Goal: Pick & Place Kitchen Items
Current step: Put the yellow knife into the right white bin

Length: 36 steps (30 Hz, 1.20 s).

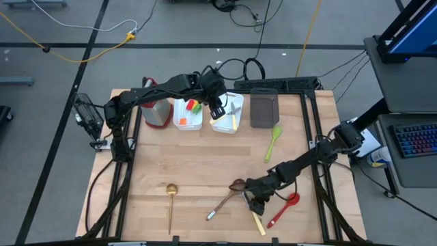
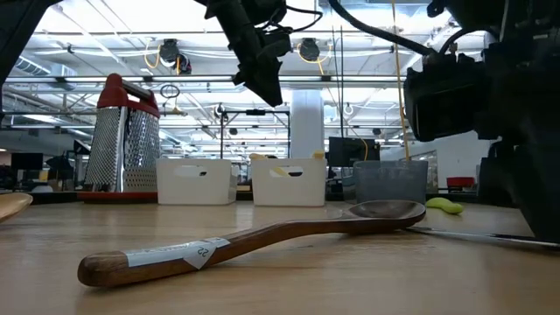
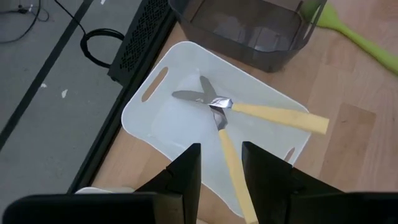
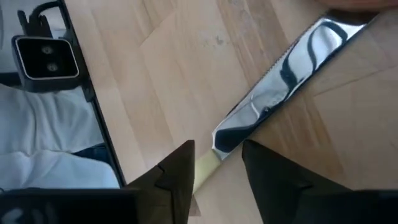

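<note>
Right gripper [image 4: 216, 180] low over table [image 1: 198, 171]; cream-handled knife [image 4: 273, 81] lay between its parted jaws, not yet clamped. Left gripper [image 3: 221, 177] hovered, jaws narrowly parted and empty, over white bin [image 3: 155, 124] holding two knives [image 3: 249, 115].

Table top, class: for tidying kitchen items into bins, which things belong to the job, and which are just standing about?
Part of the job:
- wooden spoon
- red spoon
- gold ladle
- green spatula
- knife on the table, between the right gripper fingers
- two knives already in a white bin

Standing about:
- box grater
- keyboard
- floor cables
</note>
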Each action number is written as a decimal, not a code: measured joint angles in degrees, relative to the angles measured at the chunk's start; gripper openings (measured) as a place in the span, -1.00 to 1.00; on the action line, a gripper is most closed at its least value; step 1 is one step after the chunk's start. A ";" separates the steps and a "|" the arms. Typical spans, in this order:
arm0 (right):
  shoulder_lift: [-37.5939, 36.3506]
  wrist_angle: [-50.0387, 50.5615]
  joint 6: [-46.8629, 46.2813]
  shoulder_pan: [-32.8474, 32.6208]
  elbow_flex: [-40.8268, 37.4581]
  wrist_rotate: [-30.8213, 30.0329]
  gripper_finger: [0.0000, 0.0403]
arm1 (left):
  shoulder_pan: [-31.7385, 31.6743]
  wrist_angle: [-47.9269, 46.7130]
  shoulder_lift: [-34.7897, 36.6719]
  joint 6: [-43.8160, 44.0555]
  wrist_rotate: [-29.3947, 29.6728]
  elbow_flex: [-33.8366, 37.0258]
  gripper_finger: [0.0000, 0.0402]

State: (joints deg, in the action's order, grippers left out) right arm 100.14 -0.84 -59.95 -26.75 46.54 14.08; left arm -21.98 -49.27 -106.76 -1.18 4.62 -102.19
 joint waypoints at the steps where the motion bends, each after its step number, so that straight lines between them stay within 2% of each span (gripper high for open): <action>1: 0.00 0.20 -0.21 -0.25 0.00 -0.37 -0.27 | 0.00 -0.17 0.00 -0.87 0.00 0.00 -0.40; 5: 0.00 1.68 -0.89 -1.54 -0.04 -3.26 -0.21 | 0.00 -0.36 0.00 -2.89 -0.02 0.00 -0.40; 10: 0.13 6.96 -0.44 -2.37 -0.04 -8.49 -0.27 | 0.00 -0.46 0.00 -4.54 0.00 0.00 -0.40; 14: 0.47 8.84 0.94 -2.22 -0.04 -11.22 -0.44 | 0.00 -0.50 0.00 -4.58 0.00 0.00 -0.40; 19: 1.01 11.27 2.06 -1.98 -0.07 -12.80 -0.75 | 0.00 -0.53 0.00 -4.58 0.00 0.00 -0.40; 24: 1.01 11.92 4.56 -1.09 -0.13 -18.68 -0.97 | 0.00 -0.64 -0.02 -4.58 0.00 0.00 -0.40; 36: -0.09 23.40 15.51 4.64 0.09 -18.55 -0.99 | 0.00 -0.72 -0.02 -4.58 0.00 0.00 -0.40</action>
State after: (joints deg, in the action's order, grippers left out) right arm 100.05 22.56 -44.45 -22.12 46.63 -4.48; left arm -21.98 -50.00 -106.78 -5.76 4.62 -102.19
